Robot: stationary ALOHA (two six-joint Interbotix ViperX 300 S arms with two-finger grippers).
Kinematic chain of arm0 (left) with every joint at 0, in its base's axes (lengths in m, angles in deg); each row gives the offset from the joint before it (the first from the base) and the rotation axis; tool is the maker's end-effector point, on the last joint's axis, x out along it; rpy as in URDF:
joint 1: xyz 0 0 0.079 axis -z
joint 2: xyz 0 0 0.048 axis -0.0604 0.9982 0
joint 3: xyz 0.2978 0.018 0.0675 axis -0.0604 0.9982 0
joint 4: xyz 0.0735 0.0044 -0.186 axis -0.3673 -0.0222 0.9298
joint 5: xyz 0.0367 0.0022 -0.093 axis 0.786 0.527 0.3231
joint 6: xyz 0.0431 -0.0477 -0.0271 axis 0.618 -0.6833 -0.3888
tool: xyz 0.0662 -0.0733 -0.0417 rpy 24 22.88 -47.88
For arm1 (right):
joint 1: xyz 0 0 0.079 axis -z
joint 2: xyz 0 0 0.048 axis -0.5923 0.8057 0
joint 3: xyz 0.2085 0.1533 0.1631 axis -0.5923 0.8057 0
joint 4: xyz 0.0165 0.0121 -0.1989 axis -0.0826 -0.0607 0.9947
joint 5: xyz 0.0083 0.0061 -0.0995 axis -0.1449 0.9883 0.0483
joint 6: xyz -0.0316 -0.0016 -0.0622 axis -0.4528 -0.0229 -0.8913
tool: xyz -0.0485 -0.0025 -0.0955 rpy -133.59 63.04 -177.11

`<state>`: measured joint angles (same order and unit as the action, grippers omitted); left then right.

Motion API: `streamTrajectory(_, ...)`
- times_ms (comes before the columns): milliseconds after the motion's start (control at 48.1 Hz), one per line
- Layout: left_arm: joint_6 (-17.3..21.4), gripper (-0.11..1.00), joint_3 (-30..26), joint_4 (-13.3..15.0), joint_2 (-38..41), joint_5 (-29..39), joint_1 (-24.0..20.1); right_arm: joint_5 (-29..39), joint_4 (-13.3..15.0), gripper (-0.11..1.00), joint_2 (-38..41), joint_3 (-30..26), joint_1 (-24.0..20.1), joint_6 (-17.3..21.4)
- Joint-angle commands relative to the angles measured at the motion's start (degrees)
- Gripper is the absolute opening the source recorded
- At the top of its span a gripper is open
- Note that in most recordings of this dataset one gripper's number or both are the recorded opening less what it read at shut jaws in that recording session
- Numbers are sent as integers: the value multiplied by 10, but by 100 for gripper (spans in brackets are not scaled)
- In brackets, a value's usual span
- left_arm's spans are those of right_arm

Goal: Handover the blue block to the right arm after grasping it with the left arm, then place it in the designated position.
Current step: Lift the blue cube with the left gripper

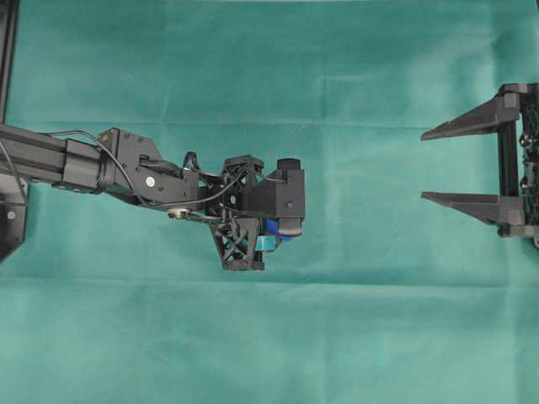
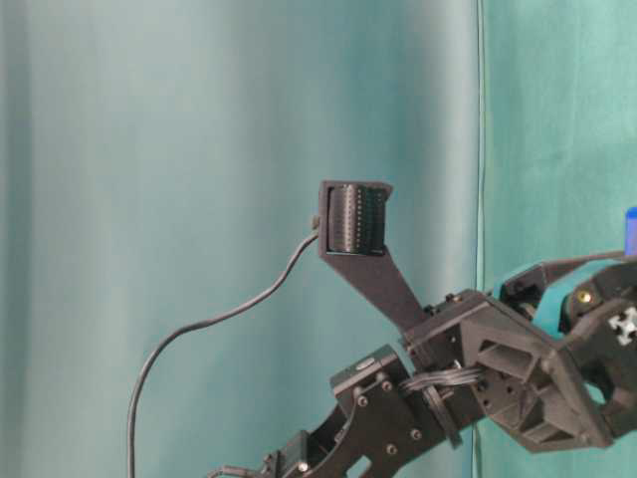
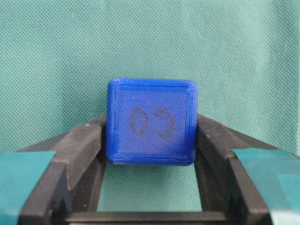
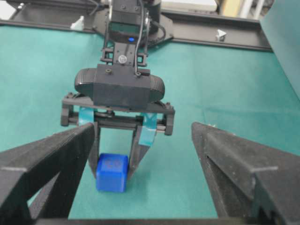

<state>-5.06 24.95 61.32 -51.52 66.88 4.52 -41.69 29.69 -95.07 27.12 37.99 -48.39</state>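
The blue block is a small cube with a faint embossed mark, pinched between the teal-taped fingers of my left gripper, which is shut on it. The overhead view shows only a sliver of the blue block under the left wrist, near the centre. My right gripper stands open at the right edge, its plain black fingers pointing at the left gripper across a wide gap. From the right wrist, the blue block hangs low at the cloth between the left fingers. I cannot make out the designated position.
Green cloth covers the whole table. The left arm stretches in from the left edge. Black frame rails run along the far side behind the left arm's base. A green backdrop hangs behind the table.
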Motion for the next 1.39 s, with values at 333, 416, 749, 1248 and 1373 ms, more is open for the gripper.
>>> streamTrajectory(333,1,47,-15,-1,-126,53,3,-3,1,94,3,-11,2,0)
streamTrajectory(416,1,47,-20,-1,-154,72,2,-3,1,94,3,-11,2,-1)
streamTrajectory(749,1,47,-56,-2,-214,141,3,-3,1,94,3,-11,2,-1)
streamTrajectory(1248,2,47,-104,-4,-280,202,2,-3,1,94,3,-11,2,-1)
streamTrajectory(1373,2,47,-101,-4,-281,202,3,-3,1,94,3,-11,2,-1)
